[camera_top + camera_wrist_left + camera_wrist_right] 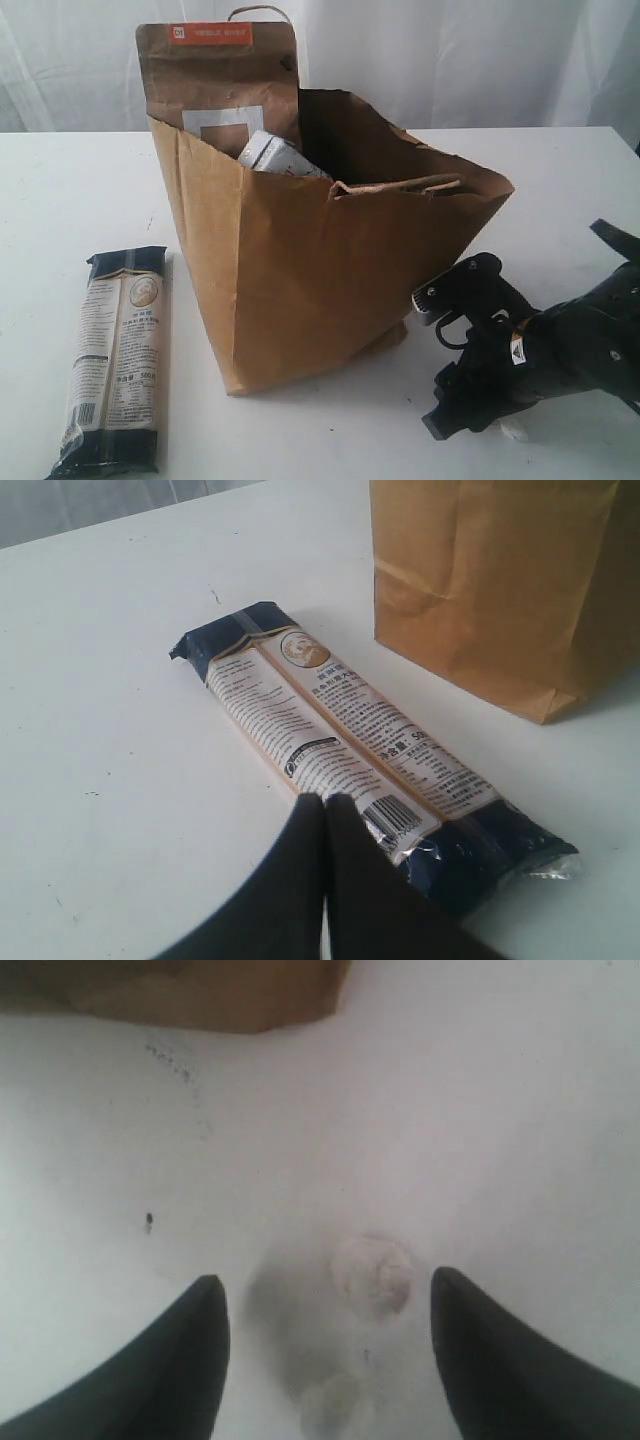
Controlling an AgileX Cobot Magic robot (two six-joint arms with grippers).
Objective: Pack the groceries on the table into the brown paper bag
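Table: wide and white, it is carrying everything; a pale curtain is hanging behind it.
Brown paper bag: it is standing open-mouthed near the middle of the table, leaning a little, its sides creased; one twisted handle is lying folded over the near rim.
Brown windowed pouch: it is standing upright inside the bag at the back, its top sticking well above the rim. The orange strip label is carrying white lettering too small to read.
Noodle packet: long and dark blue, it is lying flat on the table just beside the bag, on the left side. It is showing a round portrait emblem, a barcode and columns of print too fine to read.
Right gripper: its jaws are gaping wide and holding nothing, hovering over the table near the bag's bottom corner, with two small round whitish objects showing between the fingers.
Left gripper: its fingers are pressed together and empty, held well above the table, not touching the noodle packet.
Small white-blue packet: it is lying tilted inside the bag, in front of the pouch.
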